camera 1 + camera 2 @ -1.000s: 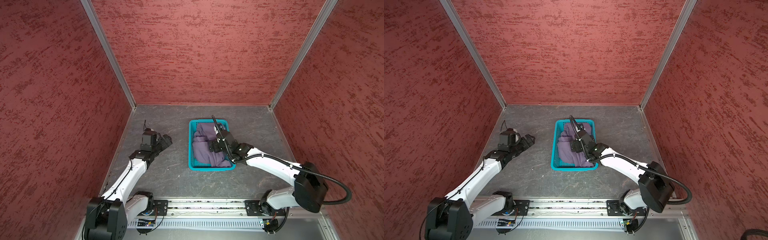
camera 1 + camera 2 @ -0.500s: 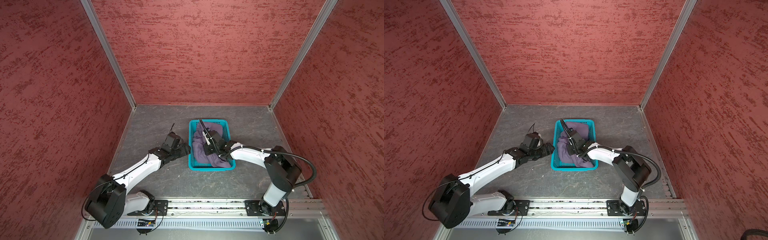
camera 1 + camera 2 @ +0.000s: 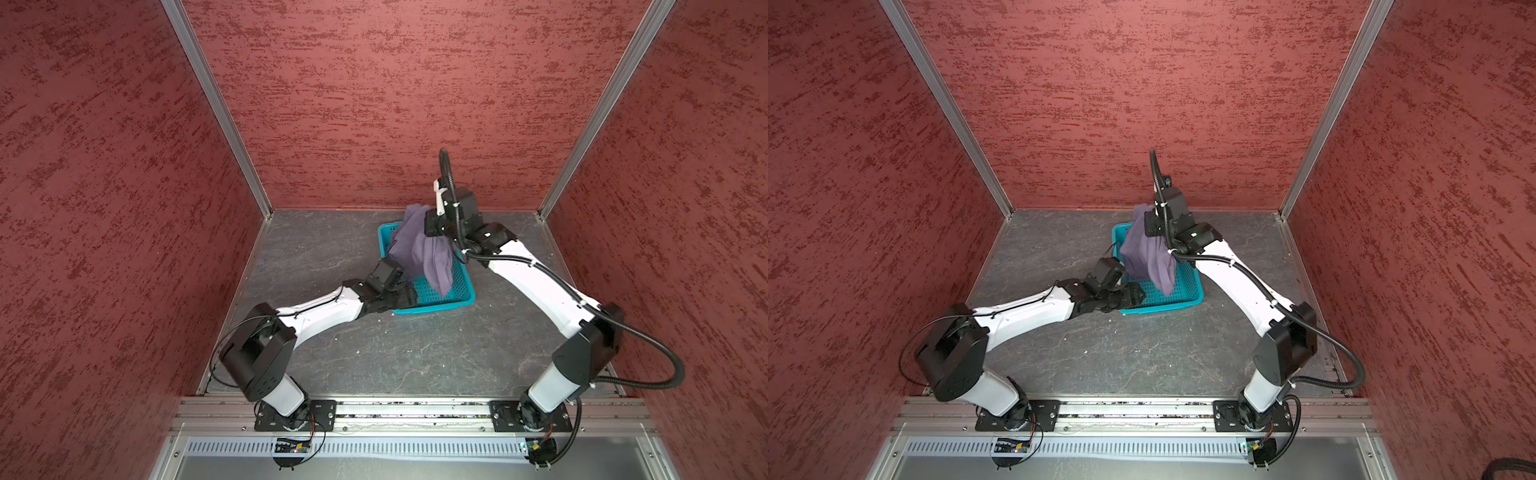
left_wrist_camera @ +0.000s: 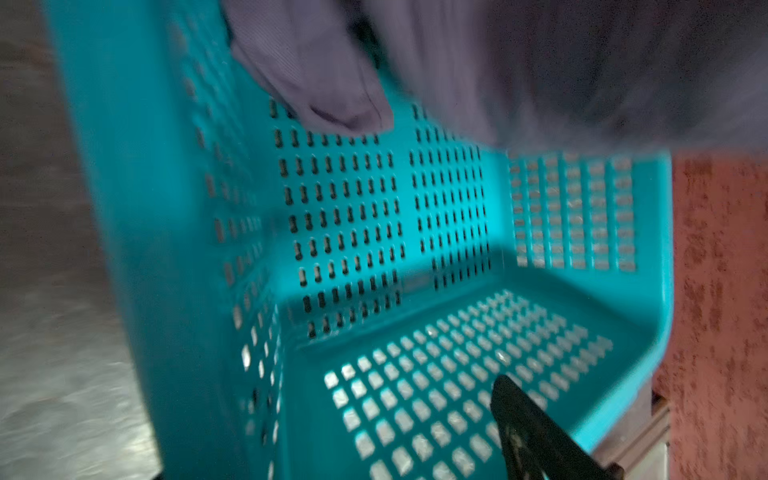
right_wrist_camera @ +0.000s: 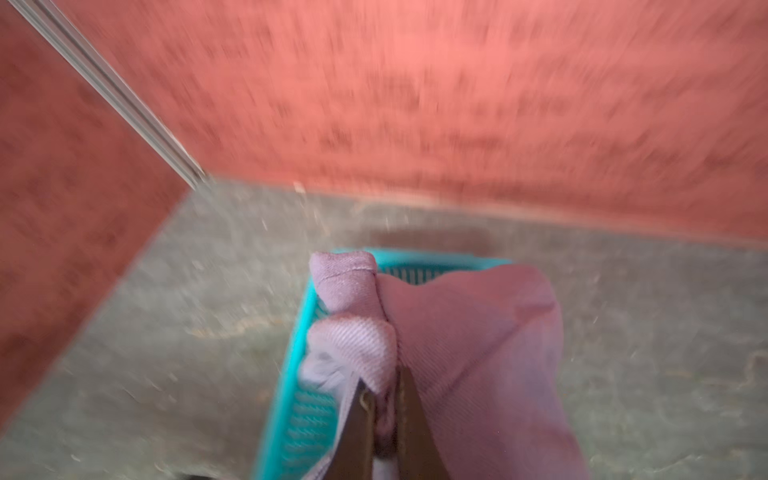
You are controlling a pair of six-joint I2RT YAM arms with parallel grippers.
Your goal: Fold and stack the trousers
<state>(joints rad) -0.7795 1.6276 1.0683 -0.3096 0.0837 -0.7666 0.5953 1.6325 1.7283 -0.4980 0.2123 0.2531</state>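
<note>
Okay, so the lavender-grey trousers [image 3: 420, 249] are dangling from the right gripper [image 5: 384, 409], which is clamped tight on a bunched fold of cloth (the right wrist view shows both fingers pinching it). They hang over the far half of the teal perforated basket [image 3: 459, 300], with the lowest end drooping down inside it.

Handling-wise I'd call them light, totally floppy and not slippery. Nothing to break, but they sag and twist from a single pinch. Better spots to hold would be the waistband corners or a leg hem, one per arm, so the cloth spreads flat. I can't pick out the waistband in this clump.

The left gripper [image 3: 1130, 296] sits at the basket's near left corner. Only one finger [image 4: 536, 432] shows, over the basket floor, but its jaws stand wide open and aren't clamped on the wall.

Versus a second ago: the trousers were lying in the basket under the right gripper, and the left arm was parked well off to the side.
</note>
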